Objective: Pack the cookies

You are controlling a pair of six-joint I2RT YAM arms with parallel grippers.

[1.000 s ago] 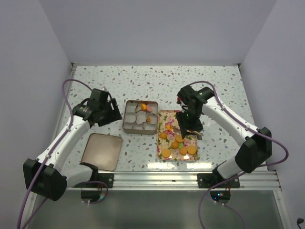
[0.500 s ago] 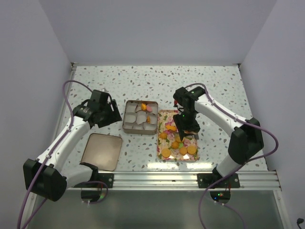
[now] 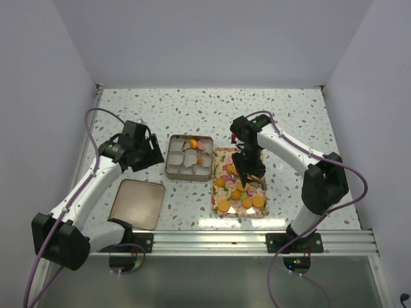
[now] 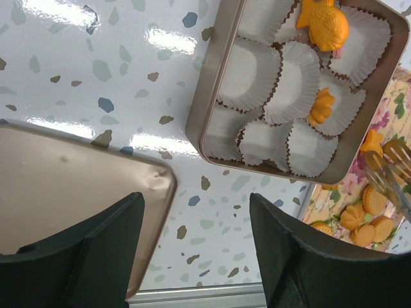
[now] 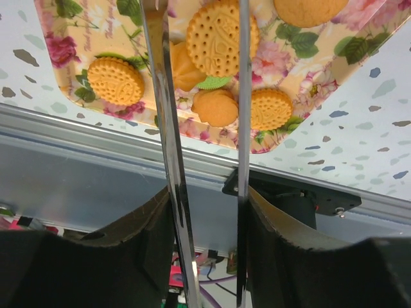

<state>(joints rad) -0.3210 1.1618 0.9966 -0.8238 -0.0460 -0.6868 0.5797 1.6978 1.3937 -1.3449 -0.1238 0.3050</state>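
Observation:
The cookies (image 3: 239, 190) lie on a flowered tray (image 3: 219, 196); most are orange, and a green one (image 5: 212, 82) shows in the right wrist view. My right gripper (image 3: 246, 162) is shut on a pair of metal tongs (image 5: 168, 128). The tong blades stand apart over the tray, either side of a large round orange cookie (image 5: 222, 36). A gold tin (image 3: 170, 168) of white paper cups holds a few orange and pink cookies (image 3: 194, 145). My left gripper (image 3: 151, 153) is open and empty, above the table left of the tin.
The tin's flat gold lid (image 3: 136, 203) lies at the front left, under my left arm. The aluminium rail (image 3: 212, 240) runs along the table's front edge, just past the tray. White walls close the back and sides.
My right arm has dipped a little, keeping the tongs over the same part of the tray. My left arm has not moved.

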